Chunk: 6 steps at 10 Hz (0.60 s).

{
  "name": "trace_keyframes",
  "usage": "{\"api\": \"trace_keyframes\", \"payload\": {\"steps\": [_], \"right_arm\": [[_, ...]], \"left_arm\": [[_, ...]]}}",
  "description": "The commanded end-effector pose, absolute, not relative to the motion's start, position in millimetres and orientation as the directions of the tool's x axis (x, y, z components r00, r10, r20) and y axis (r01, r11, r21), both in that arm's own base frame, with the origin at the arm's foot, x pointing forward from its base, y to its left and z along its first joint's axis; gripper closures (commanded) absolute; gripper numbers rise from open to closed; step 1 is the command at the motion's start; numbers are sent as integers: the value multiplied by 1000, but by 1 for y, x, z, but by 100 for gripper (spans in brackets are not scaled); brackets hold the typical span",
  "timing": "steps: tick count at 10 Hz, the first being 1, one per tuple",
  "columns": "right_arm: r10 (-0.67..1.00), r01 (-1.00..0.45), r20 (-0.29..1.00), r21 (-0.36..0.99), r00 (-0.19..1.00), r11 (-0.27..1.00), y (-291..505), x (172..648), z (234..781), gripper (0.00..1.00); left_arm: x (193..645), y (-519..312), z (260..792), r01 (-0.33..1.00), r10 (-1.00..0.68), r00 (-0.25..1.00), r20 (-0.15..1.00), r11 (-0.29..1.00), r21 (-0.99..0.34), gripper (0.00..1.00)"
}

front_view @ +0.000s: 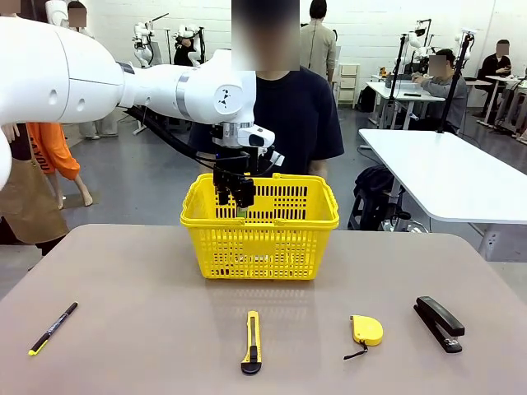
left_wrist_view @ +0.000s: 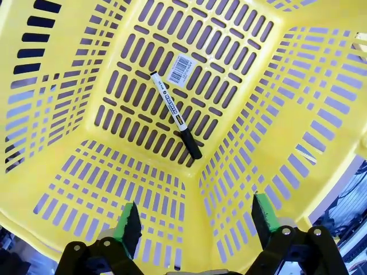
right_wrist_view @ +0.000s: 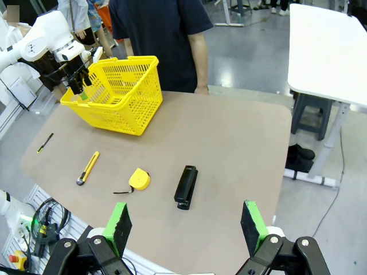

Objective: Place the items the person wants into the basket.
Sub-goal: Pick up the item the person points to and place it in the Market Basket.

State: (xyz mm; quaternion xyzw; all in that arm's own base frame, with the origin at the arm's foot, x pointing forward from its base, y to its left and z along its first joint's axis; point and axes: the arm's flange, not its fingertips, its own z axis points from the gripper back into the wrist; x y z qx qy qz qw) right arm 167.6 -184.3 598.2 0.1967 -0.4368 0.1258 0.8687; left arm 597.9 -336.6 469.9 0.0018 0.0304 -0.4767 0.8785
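The yellow basket (front_view: 259, 220) stands at the table's far middle, with the person (front_view: 292, 107) in a dark T-shirt right behind it. My left gripper (front_view: 235, 193) hangs open over the basket's left half, holding nothing. In the left wrist view its green pads (left_wrist_view: 131, 220) stand wide apart above the basket (left_wrist_view: 14, 189) floor, where the white-and-black marker (left_wrist_view: 175, 114) lies loose beside a barcode label. The black stapler (front_view: 439, 322) and the yellow tape measure (front_view: 365, 331) lie on the near right of the table. My right gripper (right_wrist_view: 186, 223) is open and high above the table edge, with the stapler (right_wrist_view: 186, 187) and tape measure (right_wrist_view: 139, 179) below it.
A yellow-and-black utility knife (front_view: 251, 341) lies at the near middle and a thin black pen (front_view: 52, 327) at the near left. Bare tabletop (front_view: 148, 280) spreads between these and the basket. White tables and other people are farther off.
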Motion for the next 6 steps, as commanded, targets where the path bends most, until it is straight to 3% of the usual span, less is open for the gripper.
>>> {"api": "trace_keyframes", "payload": {"steps": [1, 3, 6], "right_arm": [[46, -392, 809, 233, 587, 890, -184, 169, 596, 0], [46, -392, 809, 233, 587, 890, -184, 169, 596, 0], [46, -392, 809, 233, 587, 890, -184, 169, 596, 0]], "left_arm": [[601, -334, 475, 841, -840, 541, -49, 541, 4, 0], [587, -330, 506, 755, -756, 653, 34, 654, 47, 0], [510, -298, 585, 672, -680, 717, 152, 733, 108, 0]]}}
